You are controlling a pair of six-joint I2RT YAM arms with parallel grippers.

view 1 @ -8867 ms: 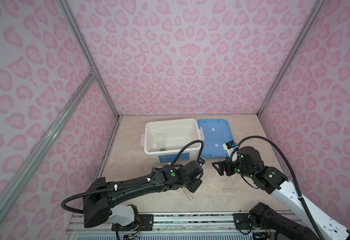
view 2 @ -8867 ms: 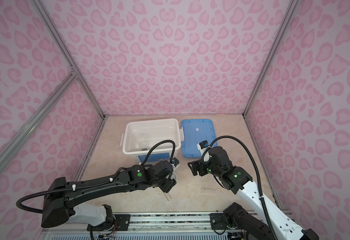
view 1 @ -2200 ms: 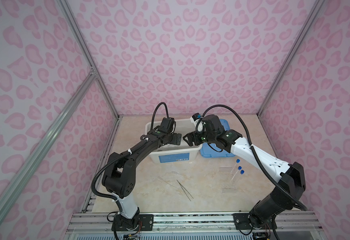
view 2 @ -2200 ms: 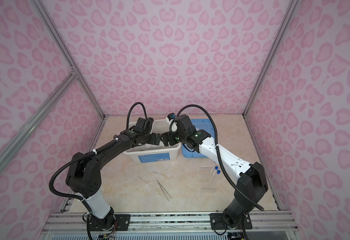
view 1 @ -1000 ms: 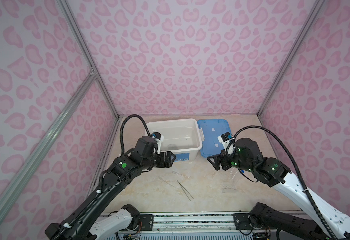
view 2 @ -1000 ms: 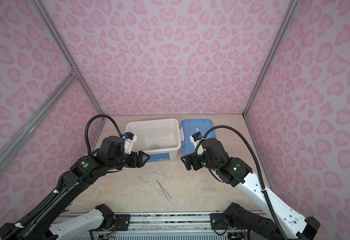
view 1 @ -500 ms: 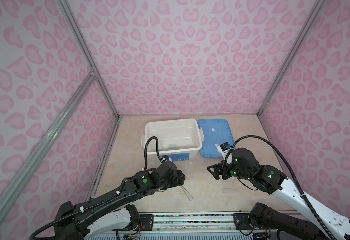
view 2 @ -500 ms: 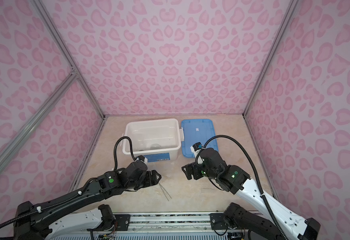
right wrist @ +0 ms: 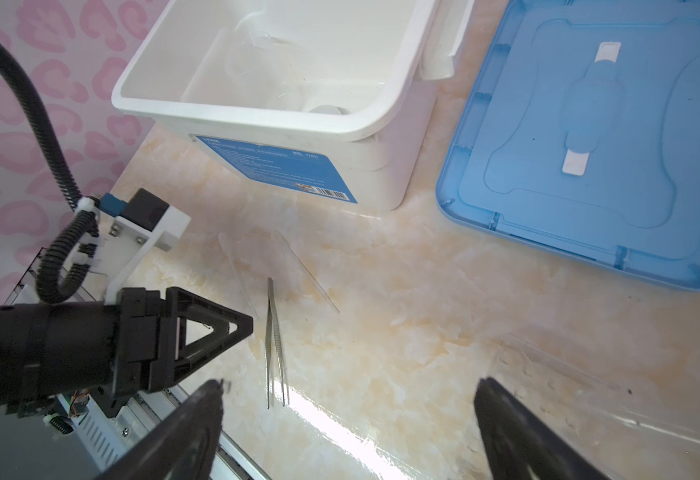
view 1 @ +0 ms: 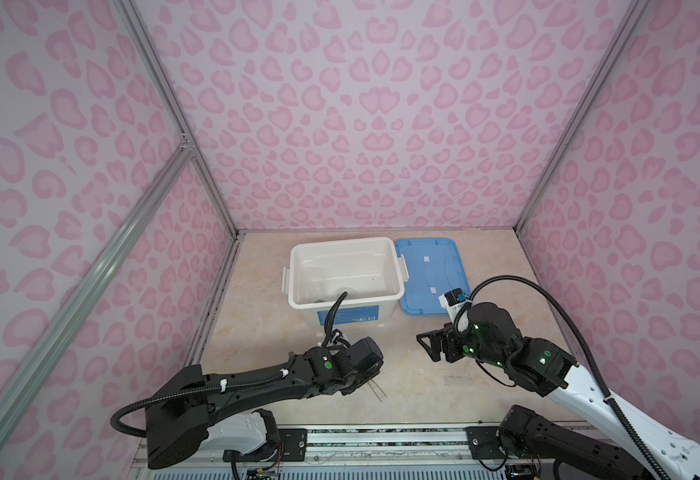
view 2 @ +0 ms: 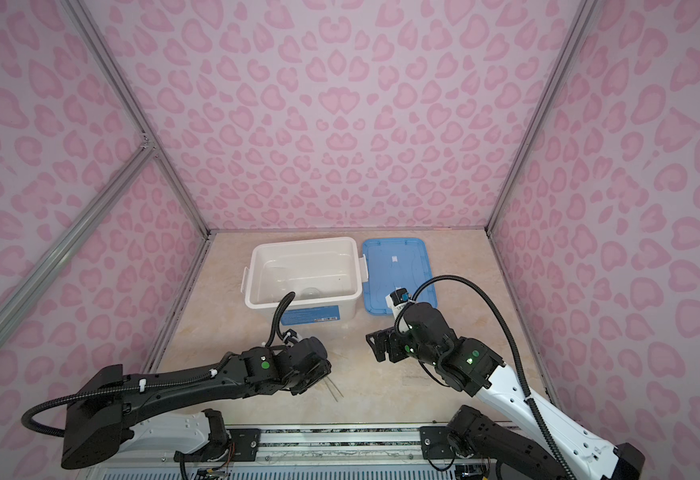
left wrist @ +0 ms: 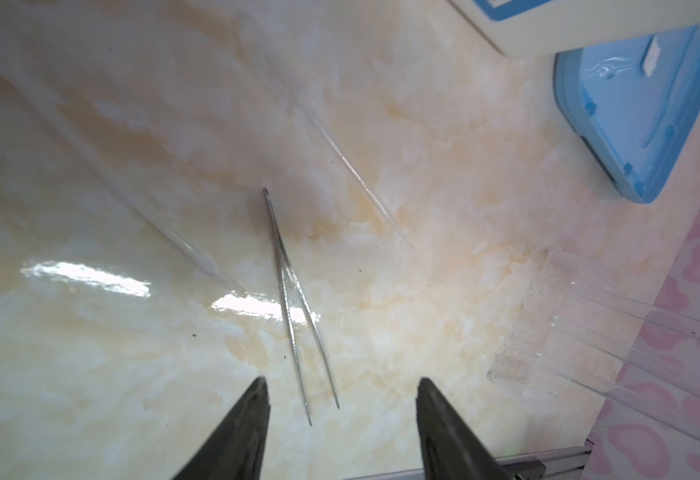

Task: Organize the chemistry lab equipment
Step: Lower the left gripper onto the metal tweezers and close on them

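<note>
Hovering low over the worktop (view 1: 257, 332), the left pincer (left wrist: 340, 382) has its fingers apart and grips nothing. The thin metal tweezers (left wrist: 277, 241) lie flat just ahead, open tips pointing into the gap. Two clear droppers (left wrist: 356, 178) lie one on each side of the tweezers, not touching them. Right pincer (right wrist: 348, 382) is spread wide, empty, held above the same patch. Clear rack (left wrist: 543, 316) lies flat near the pink wall, with clear tubes (left wrist: 651, 328) standing in it. White box (view 1: 342, 245) stands at the back with a small round dish (right wrist: 325, 109) inside, and the blue lid (view 1: 427, 270) lies flat alongside.
</note>
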